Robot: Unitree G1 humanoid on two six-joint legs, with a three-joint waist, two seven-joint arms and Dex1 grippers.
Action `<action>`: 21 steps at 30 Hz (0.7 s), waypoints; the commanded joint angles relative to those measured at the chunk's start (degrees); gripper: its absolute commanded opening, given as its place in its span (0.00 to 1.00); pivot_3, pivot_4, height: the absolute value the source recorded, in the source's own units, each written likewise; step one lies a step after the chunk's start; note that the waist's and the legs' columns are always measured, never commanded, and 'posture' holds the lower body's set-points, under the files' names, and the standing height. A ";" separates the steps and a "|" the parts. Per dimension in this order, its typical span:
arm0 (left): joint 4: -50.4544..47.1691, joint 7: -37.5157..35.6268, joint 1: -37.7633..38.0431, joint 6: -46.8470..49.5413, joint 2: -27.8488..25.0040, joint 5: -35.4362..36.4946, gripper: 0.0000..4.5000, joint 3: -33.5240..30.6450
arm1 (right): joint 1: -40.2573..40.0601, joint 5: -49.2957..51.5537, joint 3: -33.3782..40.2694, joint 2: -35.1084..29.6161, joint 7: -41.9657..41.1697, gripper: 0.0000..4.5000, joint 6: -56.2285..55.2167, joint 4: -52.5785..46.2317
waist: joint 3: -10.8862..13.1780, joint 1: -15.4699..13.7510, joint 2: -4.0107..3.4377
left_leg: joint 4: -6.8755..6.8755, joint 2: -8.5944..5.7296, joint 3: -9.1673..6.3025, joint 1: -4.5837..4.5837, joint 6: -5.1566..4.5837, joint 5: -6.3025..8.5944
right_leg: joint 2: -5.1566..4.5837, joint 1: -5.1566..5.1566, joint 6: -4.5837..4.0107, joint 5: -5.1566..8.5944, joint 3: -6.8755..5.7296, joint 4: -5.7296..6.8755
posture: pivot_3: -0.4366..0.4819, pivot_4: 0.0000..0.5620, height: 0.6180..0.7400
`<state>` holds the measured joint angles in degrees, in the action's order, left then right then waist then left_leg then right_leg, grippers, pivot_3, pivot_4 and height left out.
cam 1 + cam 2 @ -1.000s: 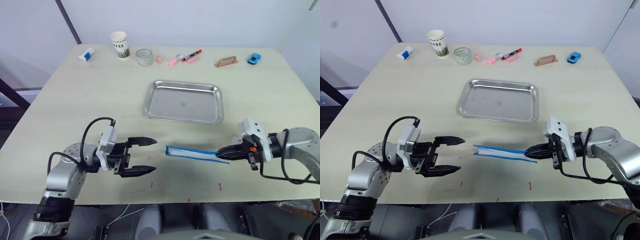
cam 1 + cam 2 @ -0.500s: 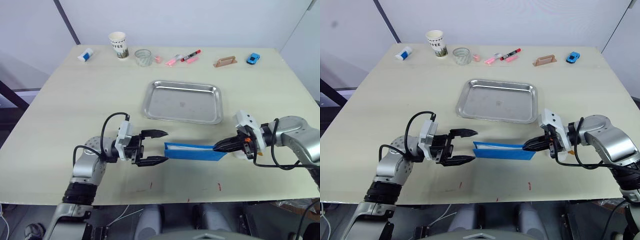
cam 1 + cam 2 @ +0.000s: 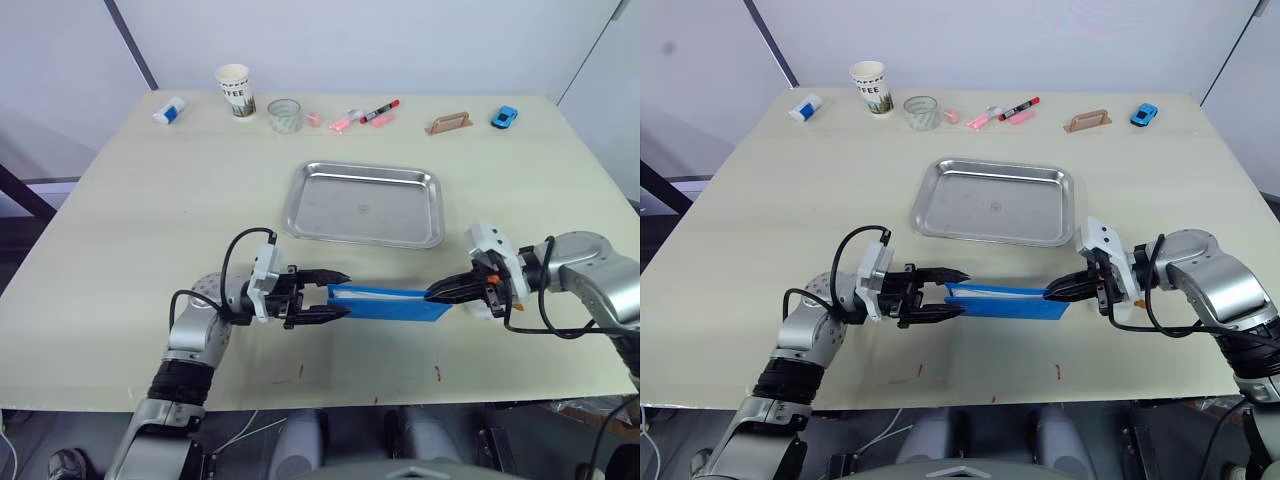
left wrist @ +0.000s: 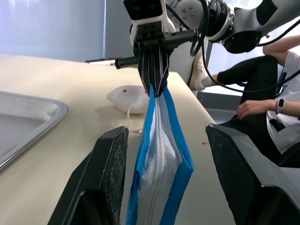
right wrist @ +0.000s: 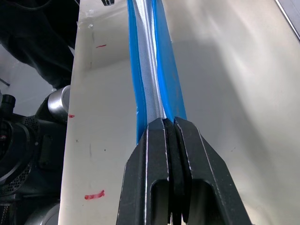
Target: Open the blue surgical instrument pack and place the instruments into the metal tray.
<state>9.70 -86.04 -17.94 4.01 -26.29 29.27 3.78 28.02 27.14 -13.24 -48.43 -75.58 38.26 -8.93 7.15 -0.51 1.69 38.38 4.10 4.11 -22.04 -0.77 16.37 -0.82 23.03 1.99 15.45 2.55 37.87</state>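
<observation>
The blue surgical instrument pack (image 3: 390, 303) stands on its long edge just above the table, in front of the metal tray (image 3: 365, 210), whose floor is bare. My right gripper (image 3: 432, 296) is shut on the pack's right end, and the right wrist view has the black fingers (image 5: 154, 154) pinching the blue fabric (image 5: 150, 70). My left gripper (image 3: 345, 296) is open at the pack's left end. Its two fingers (image 4: 110, 178) flank the pack (image 4: 161, 154) with a gap on each side. The instruments are hidden.
Along the far edge lie a white tube (image 3: 169, 110), a paper cup (image 3: 235, 88), a glass (image 3: 286, 114), pink and red markers (image 3: 365, 115), a wooden handle (image 3: 450, 123) and a blue toy car (image 3: 505, 116). A seated person (image 4: 262, 89) is beyond the table's right side.
My left gripper has moved right until its open fingers flank the pack's left end. The right gripper still holds the pack.
</observation>
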 commanded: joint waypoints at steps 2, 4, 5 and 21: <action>0.44 -0.80 -1.18 -1.80 0.47 -0.38 0.63 0.43 | -0.21 -1.41 -1.45 0.72 0.41 0.00 0.54 0.04 | 0.00 0.05 0.00 | 0.00 0.00 0.01 0.00 0.00 0.00 | 0.00 0.00 0.00 0.00 0.01 0.00 | 0.48 0.27 1.00; 1.03 -0.96 -1.32 -2.49 0.70 -0.67 0.63 0.78 | -0.27 -1.42 -1.29 0.77 0.46 0.00 0.64 -0.05 | 0.00 0.08 0.00 | 0.00 0.00 0.00 0.00 0.00 0.00 | 0.00 0.00 0.00 0.00 0.01 0.00 | 0.48 0.27 1.00; 1.17 -0.97 -1.33 -2.67 0.82 -0.71 0.63 0.85 | -0.36 -1.44 -1.26 0.74 0.48 0.00 0.67 -0.22 | 0.00 0.08 0.00 | 0.00 0.00 0.00 0.00 0.00 0.00 | 0.00 0.00 0.00 0.00 0.01 0.00 | 0.48 0.27 1.00; 4.46 -1.49 -2.13 -7.33 1.36 -2.08 0.02 1.09 | -0.39 -1.23 -0.73 1.19 1.01 0.00 1.10 -0.89 | 0.00 0.23 0.00 | -0.01 0.00 0.00 0.00 0.00 0.00 | 0.01 0.00 0.00 0.00 0.00 -0.01 | 0.48 0.27 1.00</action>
<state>14.22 -86.79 -19.61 -2.08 -25.09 27.81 4.81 28.01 26.77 -12.90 -47.88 -75.37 38.83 -9.22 7.15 -0.28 1.69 38.37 4.11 4.11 -22.04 -0.77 16.38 -0.81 23.03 1.99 15.45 2.56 37.86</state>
